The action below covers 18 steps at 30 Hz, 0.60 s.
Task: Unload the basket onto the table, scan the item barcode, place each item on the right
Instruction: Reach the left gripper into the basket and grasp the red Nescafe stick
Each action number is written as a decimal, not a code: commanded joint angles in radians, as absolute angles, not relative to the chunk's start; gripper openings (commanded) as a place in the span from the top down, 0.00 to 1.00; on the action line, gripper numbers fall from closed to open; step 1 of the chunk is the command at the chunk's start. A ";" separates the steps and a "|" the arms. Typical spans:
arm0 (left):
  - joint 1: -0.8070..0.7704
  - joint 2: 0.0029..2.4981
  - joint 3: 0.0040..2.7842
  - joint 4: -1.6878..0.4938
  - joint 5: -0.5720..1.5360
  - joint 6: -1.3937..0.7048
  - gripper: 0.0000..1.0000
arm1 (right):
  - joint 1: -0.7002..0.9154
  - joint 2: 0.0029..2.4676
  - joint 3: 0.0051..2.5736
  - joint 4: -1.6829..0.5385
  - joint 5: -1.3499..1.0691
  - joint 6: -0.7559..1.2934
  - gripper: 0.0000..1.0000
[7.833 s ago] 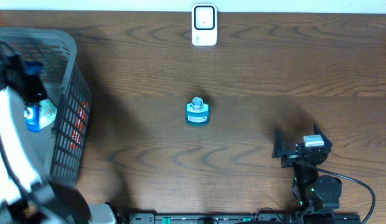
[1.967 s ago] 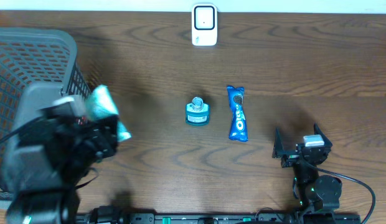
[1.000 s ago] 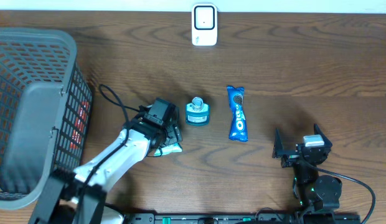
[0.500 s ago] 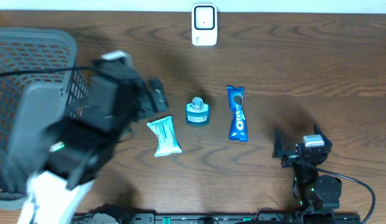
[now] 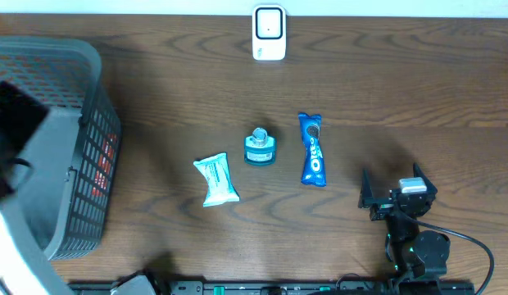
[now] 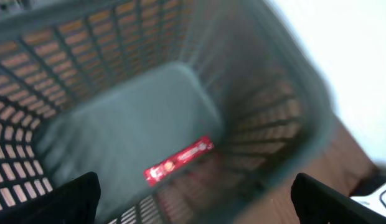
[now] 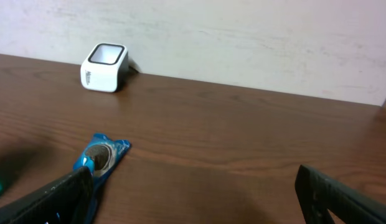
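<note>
Left wrist view: left gripper [image 6: 193, 193] spread wide, empty, above a grey lattice basket [image 6: 87, 43] holding a flat red packet [image 6: 178, 160]; right gripper [image 7: 193, 193] equally wide, empty, over the dark wood-grain table [image 7: 243, 130]. Glossy blue Oreo packet [image 5: 312, 148], round teal tub [image 5: 260, 147] and crinkled pale wrapper [image 5: 215, 180] lie mid-table; boxy white scanner [image 5: 269, 33] stands at the far edge

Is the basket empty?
No, the left wrist view shows a red packet lying on the floor of the basket.
</note>
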<state>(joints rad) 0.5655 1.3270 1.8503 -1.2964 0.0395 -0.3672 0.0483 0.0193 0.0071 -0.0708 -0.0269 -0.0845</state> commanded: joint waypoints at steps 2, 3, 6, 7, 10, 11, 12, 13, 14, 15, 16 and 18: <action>0.697 1.470 1.845 -1.362 0.246 -0.148 0.02 | 0.054 0.020 0.006 -0.075 -0.025 -0.091 0.01; 0.698 1.496 1.835 -1.370 0.246 -0.116 0.02 | 0.054 0.020 0.006 -0.075 -0.025 -0.091 0.01; 0.681 1.568 1.778 -1.374 0.247 -0.039 0.02 | 0.054 0.020 0.006 -0.075 -0.025 -0.091 0.01; 0.674 1.578 1.761 -1.377 0.247 -0.016 0.02 | 0.054 0.020 0.006 -0.075 -0.025 -0.091 0.01; 0.657 1.593 1.682 -1.367 0.237 0.014 0.02 | 0.054 0.020 0.006 -0.075 -0.025 -0.091 0.01; 0.657 1.597 1.653 -1.359 0.226 0.021 0.02 | 0.054 0.020 0.006 -0.075 -0.025 -0.091 0.01; 0.658 1.600 1.631 -1.352 0.212 0.023 0.02 | 0.054 0.020 0.006 -0.075 -0.025 -0.091 0.01; 0.659 1.605 1.605 -1.340 0.192 0.022 0.02 | 0.054 0.020 0.006 -0.075 -0.025 -0.091 0.01; 0.659 1.611 1.586 -1.329 0.190 0.023 0.02 | 0.054 0.020 0.006 -0.075 -0.025 -0.091 0.01; 0.659 1.617 1.566 -1.316 0.194 0.023 0.02 | 0.054 0.020 0.006 -0.075 -0.025 -0.091 0.01; 0.659 1.624 1.545 -1.301 0.194 0.023 0.02 | 0.054 0.020 0.006 -0.075 -0.025 -0.091 0.01; 0.657 1.644 1.510 -1.279 0.194 0.023 0.02 | 0.054 0.020 0.006 -0.075 -0.025 -0.091 0.01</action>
<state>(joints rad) 0.6601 1.6127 1.5558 -1.2949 0.2043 -0.0090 0.0483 0.0193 0.0071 -0.0704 -0.0269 -0.0845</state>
